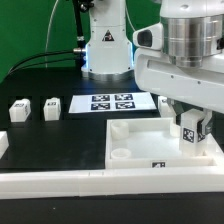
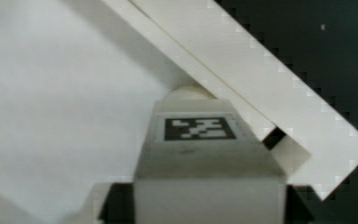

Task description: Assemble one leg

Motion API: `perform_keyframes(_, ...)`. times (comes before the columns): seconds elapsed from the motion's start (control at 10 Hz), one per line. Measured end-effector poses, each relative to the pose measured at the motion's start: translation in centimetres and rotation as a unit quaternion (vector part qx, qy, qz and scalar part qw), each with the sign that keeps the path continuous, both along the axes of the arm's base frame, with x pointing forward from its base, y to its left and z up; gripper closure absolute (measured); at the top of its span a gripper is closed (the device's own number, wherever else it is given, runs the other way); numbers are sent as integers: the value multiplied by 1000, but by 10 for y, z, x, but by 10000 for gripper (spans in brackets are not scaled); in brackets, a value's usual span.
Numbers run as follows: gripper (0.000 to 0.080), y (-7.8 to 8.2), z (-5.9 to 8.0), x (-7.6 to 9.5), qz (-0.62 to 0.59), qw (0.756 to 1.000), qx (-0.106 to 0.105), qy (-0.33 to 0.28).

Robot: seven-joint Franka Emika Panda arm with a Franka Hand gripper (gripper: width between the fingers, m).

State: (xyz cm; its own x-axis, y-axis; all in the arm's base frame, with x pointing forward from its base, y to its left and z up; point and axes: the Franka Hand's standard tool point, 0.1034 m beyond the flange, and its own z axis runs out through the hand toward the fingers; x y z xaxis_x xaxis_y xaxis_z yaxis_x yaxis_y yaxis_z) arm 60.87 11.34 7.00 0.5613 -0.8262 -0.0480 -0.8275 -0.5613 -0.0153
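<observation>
My gripper (image 1: 190,133) is shut on a leg (image 1: 188,132), a small white post with a black-and-white marker, and holds it upright over the corner of the large white tray-like piece (image 1: 140,145) at the exterior view's right. In the wrist view the leg (image 2: 202,150) fills the space between my dark fingers (image 2: 119,205), its marker facing the camera, with the tray's rim (image 2: 247,80) running diagonally past it. Whether the leg touches the tray cannot be told. Two more legs (image 1: 20,110) (image 1: 52,107) lie at the exterior view's left.
The marker board (image 1: 112,102) lies behind the tray, in front of the robot base (image 1: 105,45). A long white rail (image 1: 110,182) runs along the front. A white piece (image 1: 3,145) sits at the left edge. Cables lie on the black table at the back left.
</observation>
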Motion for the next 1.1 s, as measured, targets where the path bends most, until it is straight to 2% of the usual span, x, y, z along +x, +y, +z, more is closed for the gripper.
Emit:
perform_keyframes(0.2,508,-1,0,0,-120,993,4,6)
perform_keyframes(0.5,508,-2,0,1,-268,963,9,16)
perform_keyframes(0.6,508,-2,1,1,-329,944,11,20)
perform_keyframes(0.7,508,-2,1,1,-351,936,11,21)
perform_keyframes(0.8,508,-3,0,1,-332,943,12,20)
perform_keyframes(0.9,422,-2,0,1,-329,944,12,20)
perform_keyframes(1.0,422,-2,0,1,-307,951,12,19)
perform_keyframes(1.1,248,-1,0,1,-309,951,14,19)
